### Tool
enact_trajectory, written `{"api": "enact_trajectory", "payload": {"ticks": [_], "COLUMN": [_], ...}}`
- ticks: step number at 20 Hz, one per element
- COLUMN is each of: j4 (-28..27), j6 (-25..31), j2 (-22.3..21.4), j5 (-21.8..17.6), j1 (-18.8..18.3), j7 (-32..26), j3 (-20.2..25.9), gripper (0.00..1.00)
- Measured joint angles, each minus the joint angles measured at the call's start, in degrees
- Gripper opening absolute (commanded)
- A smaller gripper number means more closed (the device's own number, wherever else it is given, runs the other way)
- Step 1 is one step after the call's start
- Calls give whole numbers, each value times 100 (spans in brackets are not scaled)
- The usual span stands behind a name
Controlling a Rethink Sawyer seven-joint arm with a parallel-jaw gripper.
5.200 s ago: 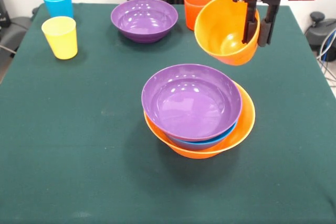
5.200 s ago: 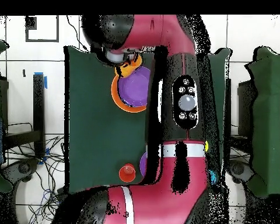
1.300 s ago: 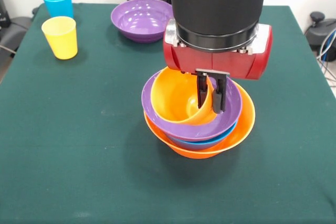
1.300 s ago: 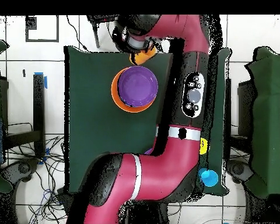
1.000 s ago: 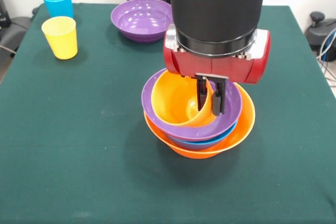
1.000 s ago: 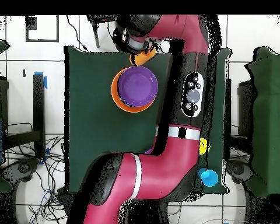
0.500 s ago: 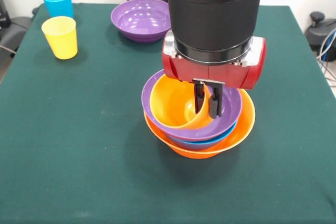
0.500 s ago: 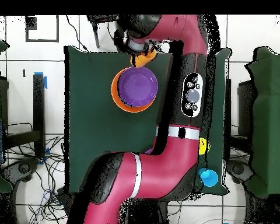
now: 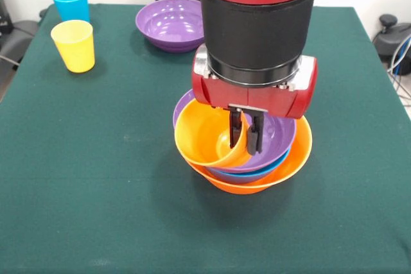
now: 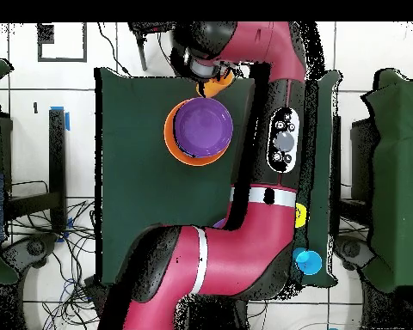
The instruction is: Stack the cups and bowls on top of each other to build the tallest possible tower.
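Observation:
The tower stands mid-table in the front view: a large orange bowl (image 9: 297, 152) as base, a blue bowl (image 9: 250, 174) in it, and a wide purple bowl (image 9: 277, 138) on top. My gripper (image 9: 243, 147) is shut on the rim of a small orange bowl (image 9: 204, 138). It holds the bowl tilted over the near-left rim of the purple bowl. In the overhead view the tower (image 10: 203, 127) shows with the held orange bowl (image 10: 215, 86) just beyond it. The red-orange cup is hidden behind the arm.
A second purple bowl (image 9: 170, 22) sits at the far side. A yellow cup (image 9: 74, 45) and a light blue cup (image 9: 70, 2) stand at the far left corner. The arm's thick wrist (image 9: 257, 30) covers the table behind the tower.
The gripper lowered the small orange bowl and moved it left, over the near side of the tower. In the last second it shifted towards the near-left rim of the purple bowl.

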Motion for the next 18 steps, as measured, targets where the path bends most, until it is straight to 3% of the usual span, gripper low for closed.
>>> {"api": "enact_trajectory", "payload": {"ticks": [18], "j4": [-71], "j6": [-170], "j2": [416], "j5": [0], "j1": [66], "j7": [0], "j3": [-70], "gripper": [0]}}
